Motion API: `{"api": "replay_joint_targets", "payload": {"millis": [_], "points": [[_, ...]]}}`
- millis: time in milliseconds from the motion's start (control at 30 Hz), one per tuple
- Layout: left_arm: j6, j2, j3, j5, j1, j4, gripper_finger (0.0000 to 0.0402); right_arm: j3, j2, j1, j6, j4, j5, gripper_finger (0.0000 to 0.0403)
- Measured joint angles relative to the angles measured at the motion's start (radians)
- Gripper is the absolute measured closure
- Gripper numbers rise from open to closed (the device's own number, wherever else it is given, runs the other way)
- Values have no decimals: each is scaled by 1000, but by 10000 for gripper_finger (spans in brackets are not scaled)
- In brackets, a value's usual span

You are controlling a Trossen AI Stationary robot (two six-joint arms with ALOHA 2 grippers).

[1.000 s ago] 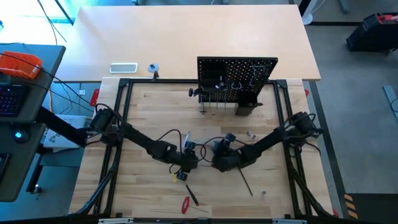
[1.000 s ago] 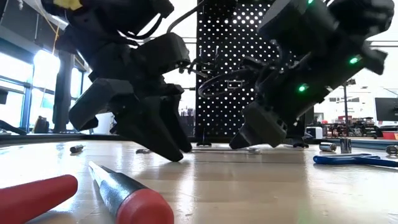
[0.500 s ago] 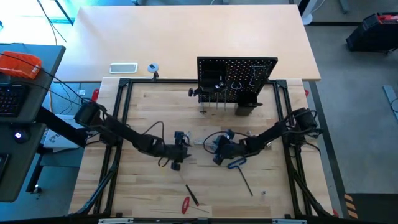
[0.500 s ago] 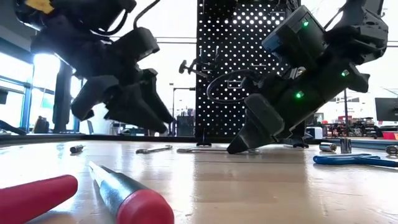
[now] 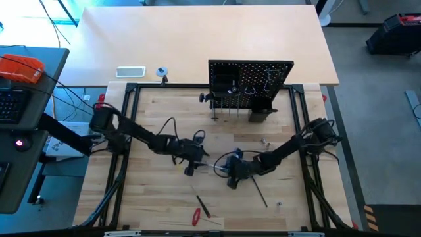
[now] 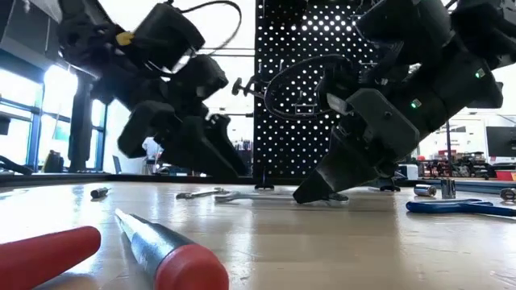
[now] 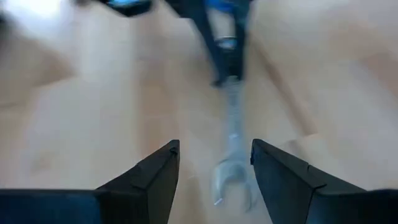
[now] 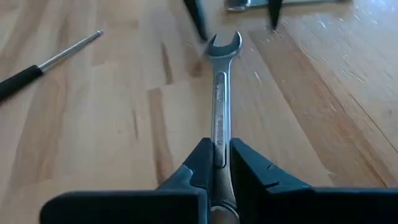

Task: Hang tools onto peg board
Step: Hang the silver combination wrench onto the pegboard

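Silver wrench lies flat on the wooden table, one end pinched in the right gripper; the left gripper hangs part open over what seems its other end, well short of the peg board

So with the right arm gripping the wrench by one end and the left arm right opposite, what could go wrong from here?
1. The right gripper holds the silver wrench only at one end, so it may pivot or slip when lifted.
2. The left gripper is open, its fingers astride the wrench's free end; a mistimed handover could knock it loose.
3. The peg board stands far off, mostly bare, with only a few hooks.
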Motion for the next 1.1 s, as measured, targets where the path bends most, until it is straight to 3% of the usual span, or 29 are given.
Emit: {"api": "replay_joint_targets", "payload": {"millis": [167, 433, 567, 800, 1100], "points": [[-12, 89, 64, 142, 4, -18, 210, 60, 2, 15, -73, -56, 36, 399], [-22, 164, 146, 171, 4, -72, 215, 162, 3, 19, -130, -232, 70, 403], [-12, 165, 147, 169, 5, -68, 258, 176, 3, 19, -129, -266, 71, 403], [9, 167, 147, 159, 5, -78, 386, 178, 2, 23, -118, -271, 72, 403], [25, 163, 147, 157, 4, -77, 395, 177, -16, 39, -117, -280, 80, 399]]}}
